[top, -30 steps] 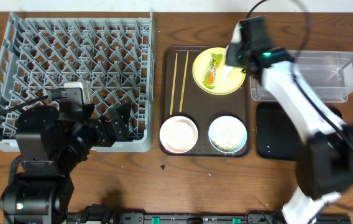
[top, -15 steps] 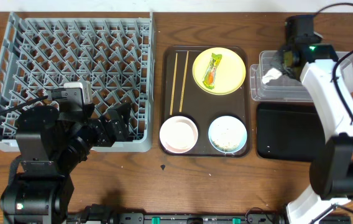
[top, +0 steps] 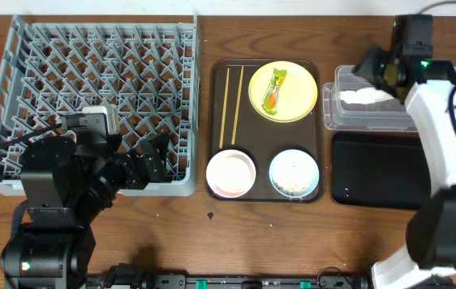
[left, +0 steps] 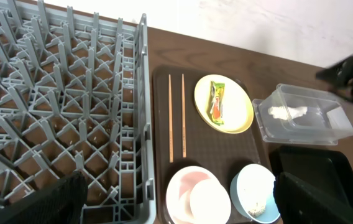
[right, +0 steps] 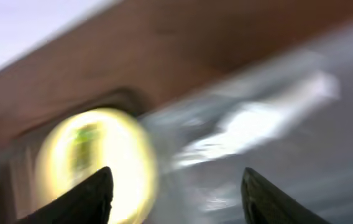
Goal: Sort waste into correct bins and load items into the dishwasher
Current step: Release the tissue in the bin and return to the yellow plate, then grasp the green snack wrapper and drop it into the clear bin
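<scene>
One grey dish rack (top: 99, 72) is counted at 9 o'clock. One brown serving tray (top: 256, 136) is seen at centre. On it are tallied one yellow plate (top: 302, 95) at 1 o'clock, one wrapper packet (top: 274, 90), two chopsticks (top: 225, 108) at 11 o'clock, and two bowls: one white bowl (top: 230, 173) at 7 o'clock and one light blue bowl (top: 276, 164) at 5 o'clock. One small white cup (left: 209, 199) is counted inside the white bowl. At 3 o'clock two bins are counted, one clear tub (top: 348, 120) and one black tray (top: 372, 172), with one white paper strip (top: 360, 96).

In the tub (top: 366, 119) the paper strip (top: 362, 96), on the plate (top: 301, 87) the wrapper (top: 274, 90).
</scene>
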